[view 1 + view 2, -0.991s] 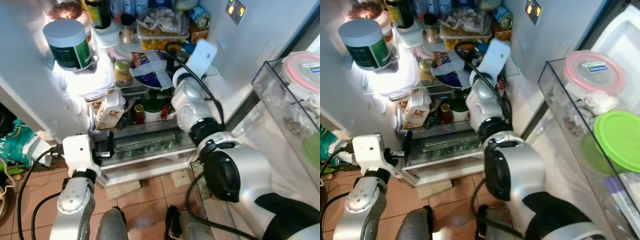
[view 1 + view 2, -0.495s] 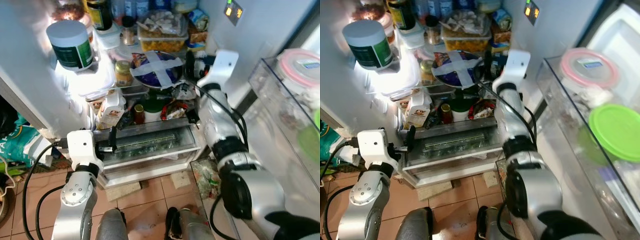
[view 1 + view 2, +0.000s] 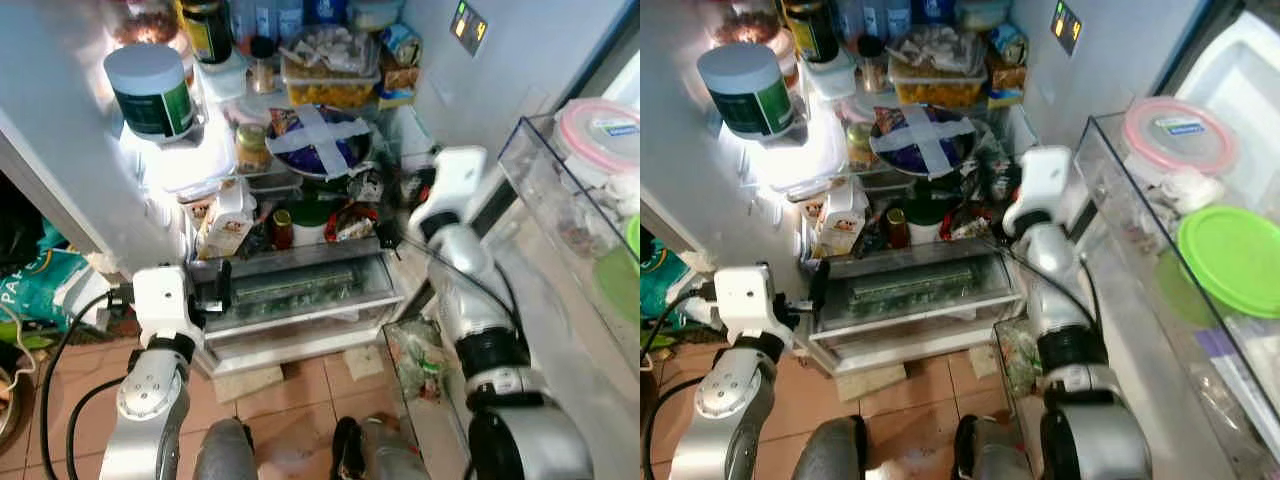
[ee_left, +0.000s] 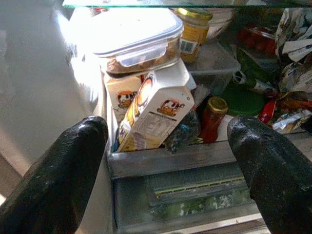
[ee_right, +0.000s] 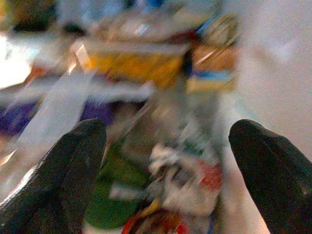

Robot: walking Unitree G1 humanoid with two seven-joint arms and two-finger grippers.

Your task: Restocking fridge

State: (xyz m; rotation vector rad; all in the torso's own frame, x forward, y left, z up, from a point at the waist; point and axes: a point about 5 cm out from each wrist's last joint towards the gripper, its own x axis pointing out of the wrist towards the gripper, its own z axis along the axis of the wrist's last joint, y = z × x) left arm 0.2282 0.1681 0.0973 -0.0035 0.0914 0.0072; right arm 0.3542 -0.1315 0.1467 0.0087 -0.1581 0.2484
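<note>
Left pincer [image 4: 165, 161] hangs wide open and empty in front of the fridge's clear crisper drawer [image 3: 300, 290], facing the tilted milk carton [image 4: 156, 109] and the gold-capped red jar [image 4: 213, 117] on the shelf above. Right pincer [image 5: 165, 161] is spread wide too, gripping nothing, beside the foil-crossed purple bowl [image 3: 318, 140]; its wrist view is blurred.

Green-labelled white tub [image 3: 150, 90]
</note>
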